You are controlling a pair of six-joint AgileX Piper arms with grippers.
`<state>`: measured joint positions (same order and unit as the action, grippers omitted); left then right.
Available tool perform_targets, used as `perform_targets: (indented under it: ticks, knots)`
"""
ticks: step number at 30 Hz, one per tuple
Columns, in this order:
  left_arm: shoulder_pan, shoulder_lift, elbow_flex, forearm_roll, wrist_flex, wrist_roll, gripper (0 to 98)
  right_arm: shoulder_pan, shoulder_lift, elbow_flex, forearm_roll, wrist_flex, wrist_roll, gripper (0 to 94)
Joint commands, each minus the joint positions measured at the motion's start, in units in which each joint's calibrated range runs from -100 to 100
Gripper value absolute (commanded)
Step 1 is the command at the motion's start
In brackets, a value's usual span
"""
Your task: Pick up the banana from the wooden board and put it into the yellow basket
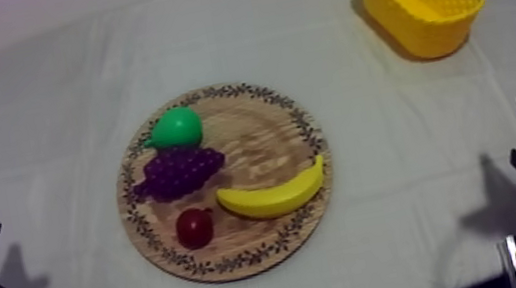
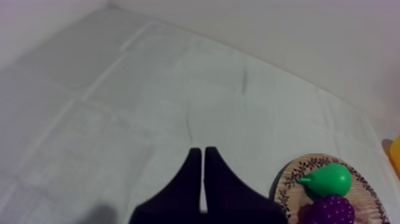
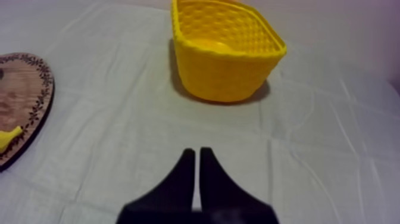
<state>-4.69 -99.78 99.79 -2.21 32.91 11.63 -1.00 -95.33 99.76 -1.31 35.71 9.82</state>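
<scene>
Banana (image 1: pixel 275 197) | on wooden board (image 1: pixel 257 146), right-arm side, near small red fruit (image 1: pixel 196 227) | left jaws, right jaws pressed together | advice: right arm suits, nearer yellow basket (image 1: pixel 408 23); spread jaws, grip banana mid-length.

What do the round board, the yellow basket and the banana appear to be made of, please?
The round board looks wooden, matte, with visible grain and a dark leaf pattern around the rim. The yellow basket is probably moulded plastic: even lattice walls imitating weave. The banana seems plastic or rubber: smooth, uniformly yellow.
</scene>
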Motion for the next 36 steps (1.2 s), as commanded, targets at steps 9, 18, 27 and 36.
perform_targets:
  ticks: [9, 18, 27, 36]
  knots:
    - [0.02, -0.05, -0.01, 0.03, -0.01, -0.01, 0.1, 0.98, -0.33, 0.02, 0.1, 1.14, -0.16, 0.5]
    - [0.02, -0.05, -0.01, 0.03, -0.01, -0.04, 0.1, 0.25, -0.34, -1.19, -2.11, 4.8, -8.2, 0.5]
    - [0.02, -0.05, -0.01, 0.03, -0.01, -0.02, 0.1, 1.28, -0.34, -0.12, -0.8, 1.17, -8.32, 0.6]
    - [0.02, -0.05, -0.01, 0.03, -0.01, -0.02, 0.1, 2.21, -0.34, 0.02, -0.23, 0.81, -3.77, 0.4]
